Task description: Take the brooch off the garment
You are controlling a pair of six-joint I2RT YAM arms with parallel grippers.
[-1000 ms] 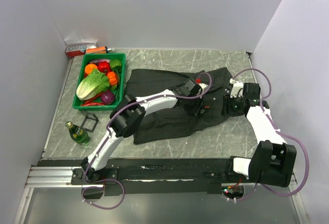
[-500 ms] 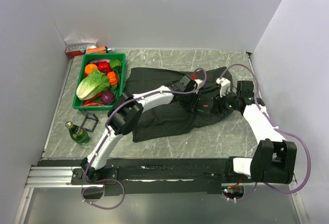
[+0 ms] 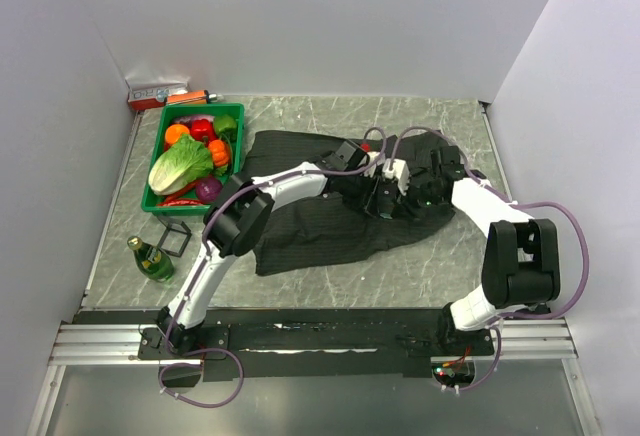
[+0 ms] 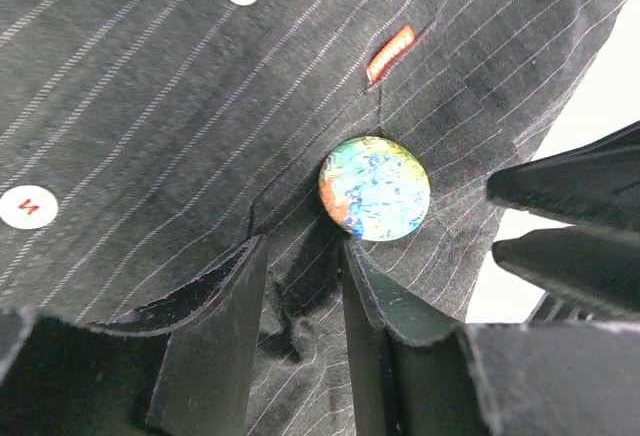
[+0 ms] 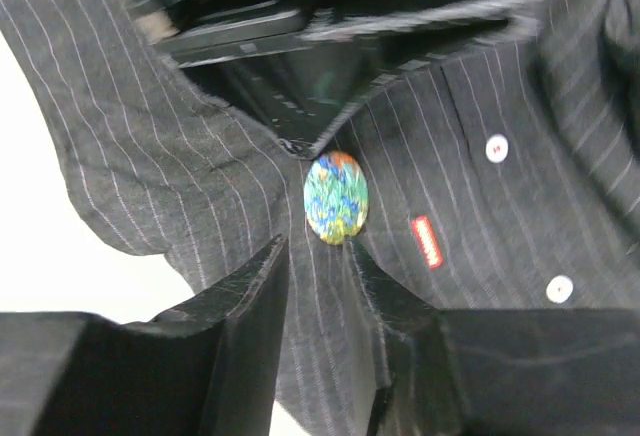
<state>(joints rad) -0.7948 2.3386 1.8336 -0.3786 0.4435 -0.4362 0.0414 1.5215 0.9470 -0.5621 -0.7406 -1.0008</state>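
- Status: the brooch [image 4: 375, 188] isn't off yet. It's the round blue-green-orange badge, sitting flat on the garment [image 3: 310, 231] just near a little red tag [image 4: 390, 53]. That puts it on the right part of the cloth, where my two arms meet.
- My left gripper [image 4: 305, 256] is partly open. It looks like it has yet to pinch the pinstripe cloth right beside the badge, with wrinkles fanning out from the tips. So I'd say the hold-the-fabric part isn't done yet.
- My right gripper [image 5: 318, 251] is only open a crack, with nothing in it. The tips are just beside the brooch, on the opposite side from the left one, not touching it.
- Left to do, as I see it: pinch the cloth with the left, get the right fingers around the badge's edge, close, then pull it free while the left keeps the cloth down.
- I can't see the pin at the back, so no idea how hard it'll fight.
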